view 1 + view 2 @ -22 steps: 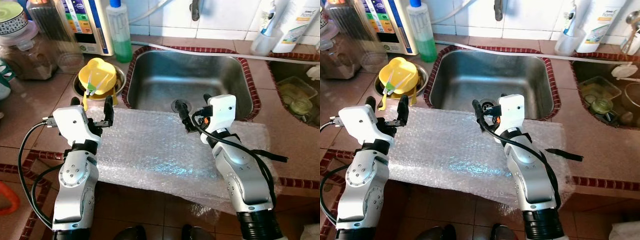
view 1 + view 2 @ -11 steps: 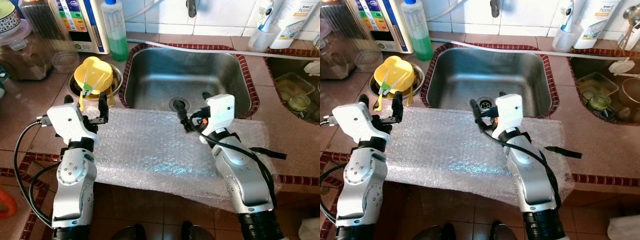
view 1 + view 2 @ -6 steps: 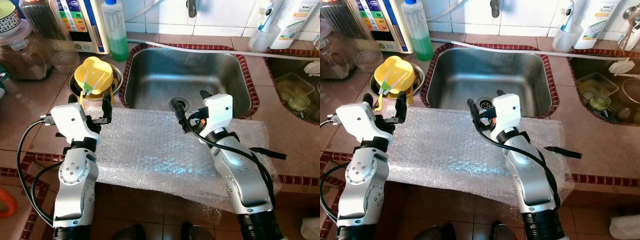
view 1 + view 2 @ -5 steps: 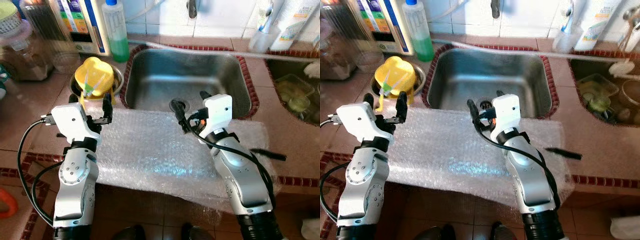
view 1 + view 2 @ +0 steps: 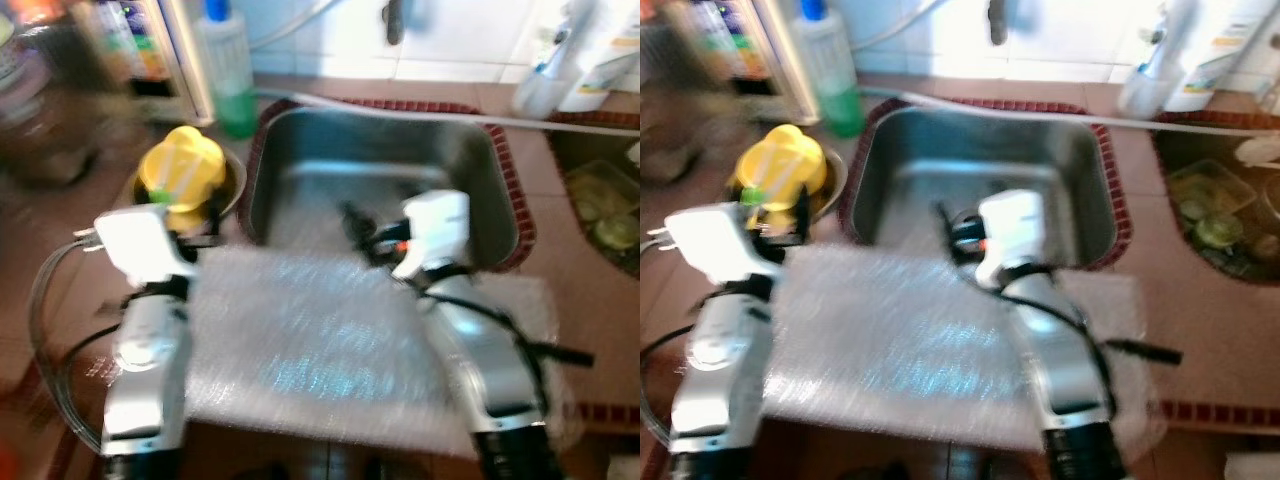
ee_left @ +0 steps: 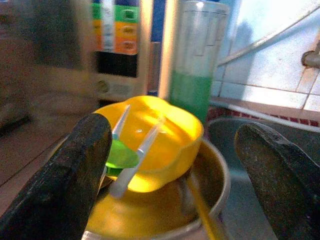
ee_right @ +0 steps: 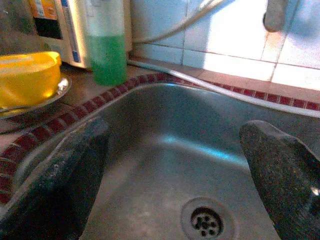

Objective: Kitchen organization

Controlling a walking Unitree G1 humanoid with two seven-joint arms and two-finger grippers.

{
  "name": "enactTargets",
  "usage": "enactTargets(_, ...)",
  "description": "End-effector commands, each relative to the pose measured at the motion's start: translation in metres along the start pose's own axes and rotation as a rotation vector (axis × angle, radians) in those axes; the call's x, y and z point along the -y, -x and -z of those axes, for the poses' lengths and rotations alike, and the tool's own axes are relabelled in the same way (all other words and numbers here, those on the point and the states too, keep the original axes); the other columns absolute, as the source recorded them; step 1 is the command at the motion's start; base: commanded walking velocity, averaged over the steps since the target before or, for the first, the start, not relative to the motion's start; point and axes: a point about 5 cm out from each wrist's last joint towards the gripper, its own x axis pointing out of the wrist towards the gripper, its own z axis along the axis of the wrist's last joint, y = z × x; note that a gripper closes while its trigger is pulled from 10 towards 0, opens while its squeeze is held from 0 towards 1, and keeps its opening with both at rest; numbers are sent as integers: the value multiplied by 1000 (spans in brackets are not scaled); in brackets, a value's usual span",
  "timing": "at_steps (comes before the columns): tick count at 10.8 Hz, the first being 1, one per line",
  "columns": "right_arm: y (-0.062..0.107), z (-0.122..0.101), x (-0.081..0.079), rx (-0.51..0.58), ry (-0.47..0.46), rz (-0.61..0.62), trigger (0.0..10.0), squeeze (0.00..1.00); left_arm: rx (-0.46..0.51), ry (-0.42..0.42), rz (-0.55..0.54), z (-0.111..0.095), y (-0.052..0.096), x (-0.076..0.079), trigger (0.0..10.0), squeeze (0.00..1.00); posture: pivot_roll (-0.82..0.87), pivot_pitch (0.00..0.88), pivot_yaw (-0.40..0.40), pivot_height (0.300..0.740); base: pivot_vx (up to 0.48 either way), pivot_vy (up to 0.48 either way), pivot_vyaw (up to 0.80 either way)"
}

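Left pincer (image 6: 172,165) agape near yellow bowl (image 6: 155,135), head views blurred

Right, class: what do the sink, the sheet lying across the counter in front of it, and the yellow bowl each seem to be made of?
Sink: looks like brushed stainless steel, grey with soft reflections and a metal drain.
Sheet: likely clear plastic bubble wrap, translucent with glinting highlights, though blurred here.
Yellow bowl: probably glossy moulded plastic, bright and slightly translucent; it sits in a shiny metal dish.
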Motion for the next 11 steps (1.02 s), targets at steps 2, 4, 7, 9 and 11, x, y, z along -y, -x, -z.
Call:
enactTargets(2,3,-3,6,14,19,12,10000,0,-10,1,4,3,6,3,10000,0,-64,198,31,740,0,0,0)
enactTargets(4,3,-3,6,15,22,11,10000,0,-10,0,0,3,8,3,10000,0,-64,199,30,740,0,0,0)
enactTargets(7,3,-3,6,15,26,12,10000,0,4,-6,-5,-1,7,1,10000,0,-64,199,30,740,0,0,0)
enactTargets(9,4,-3,6,17,27,13,10000,0,8,-9,-1,-2,6,1,10000,0,-66,193,33,740,0,0,0)
enactTargets(11,3,-7,2,21,-9,-35,10000,0,11,-21,10,-5,4,-2,10000,0,-67,193,34,740,0,0,0)
